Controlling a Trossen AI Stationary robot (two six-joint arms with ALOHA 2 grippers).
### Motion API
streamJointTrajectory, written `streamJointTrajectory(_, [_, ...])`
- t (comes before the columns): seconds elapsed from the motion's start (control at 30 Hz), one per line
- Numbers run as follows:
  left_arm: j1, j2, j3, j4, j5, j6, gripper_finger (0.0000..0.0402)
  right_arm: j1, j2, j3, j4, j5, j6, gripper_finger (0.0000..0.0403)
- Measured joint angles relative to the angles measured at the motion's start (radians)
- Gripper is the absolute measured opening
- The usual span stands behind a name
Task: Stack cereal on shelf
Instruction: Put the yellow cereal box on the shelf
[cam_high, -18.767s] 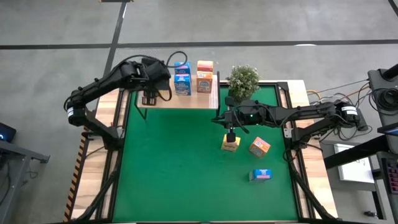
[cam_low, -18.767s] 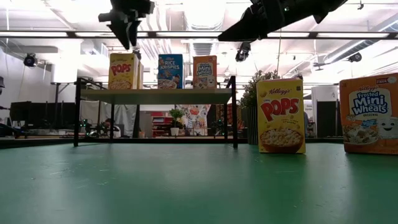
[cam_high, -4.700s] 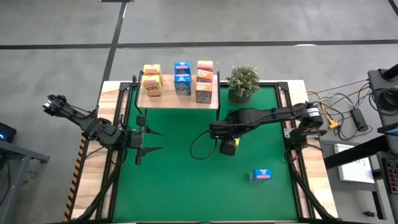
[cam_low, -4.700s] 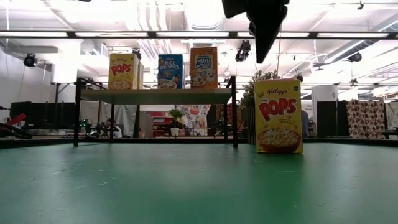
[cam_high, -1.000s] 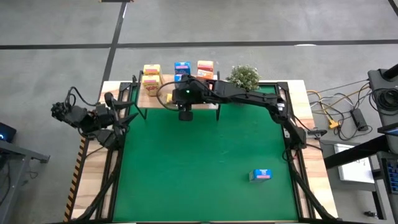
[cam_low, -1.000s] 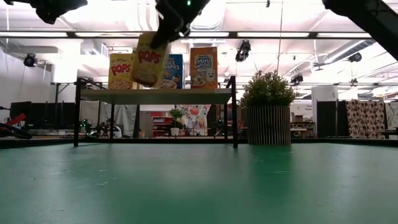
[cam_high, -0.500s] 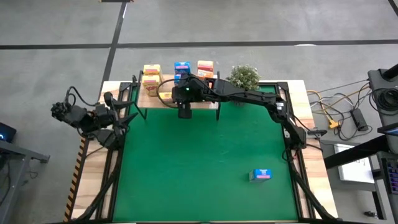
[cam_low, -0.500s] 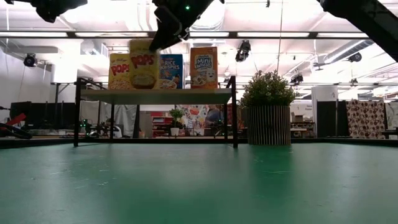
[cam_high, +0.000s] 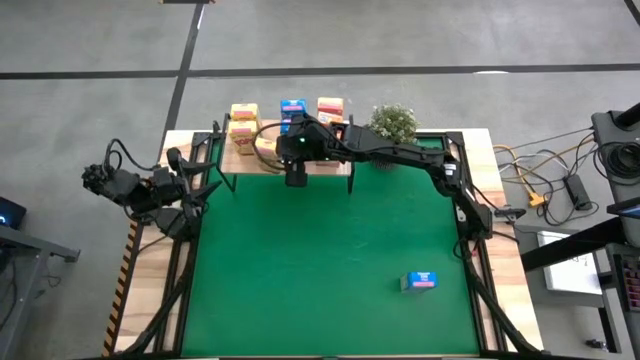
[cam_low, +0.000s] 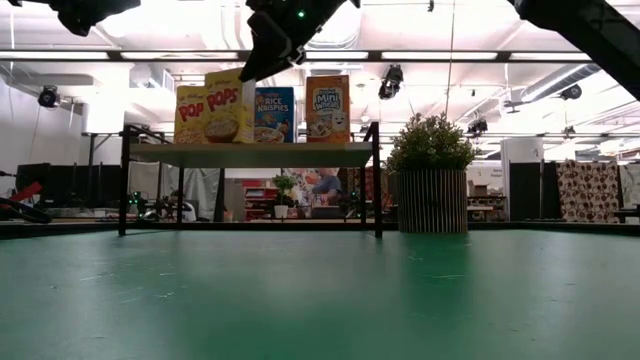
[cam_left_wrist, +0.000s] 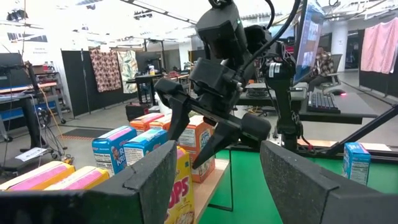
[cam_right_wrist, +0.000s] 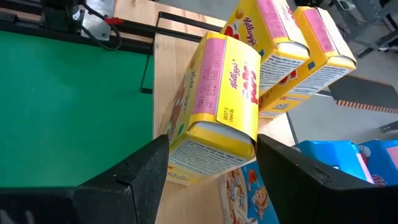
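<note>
A yellow cereal box (cam_right_wrist: 217, 106) stands by its bottom on the shelf (cam_low: 250, 155), in front of two more yellow boxes (cam_right_wrist: 298, 43). My right gripper (cam_right_wrist: 211, 146) is open above the shelf's left half (cam_high: 278, 150), one finger on either side of that box near its pink top. In the low view the box (cam_low: 226, 108) stands beside blue (cam_low: 274, 113) and orange-red (cam_low: 328, 108) boxes. Another blue box (cam_high: 420, 281) lies on the green mat at the near right. My left gripper (cam_left_wrist: 217, 149) waits open at the table's left edge (cam_high: 200, 185).
A potted plant (cam_high: 392, 125) stands just right of the shelf, under my right arm's reach. The green mat (cam_high: 300, 270) in front of the shelf holds only the lone blue box. The shelf's black legs (cam_low: 124, 185) stand on the mat's far edge.
My right gripper has carried the yellow box a little toward the table's far-left over the shelf. The box, tilted and hanging a second ago, has swung upright and now stands on the board beside the other yellow boxes. The gripper's fingers have spread and let it go.
</note>
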Motion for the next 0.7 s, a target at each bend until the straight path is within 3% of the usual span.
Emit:
streamJointTrajectory(0.5, [0.000, 0.000, 0.000, -0.001, 0.000, 0.000, 0.0216, 0.007, -0.061, 0.000, 0.005, 0.003, 0.066, 0.0221])
streamJointTrajectory(0.7, [0.000, 0.000, 0.000, -0.001, 0.000, 0.004, 0.0216, 0.026, -0.069, 0.000, 0.045, 0.003, 0.112, 0.0159])
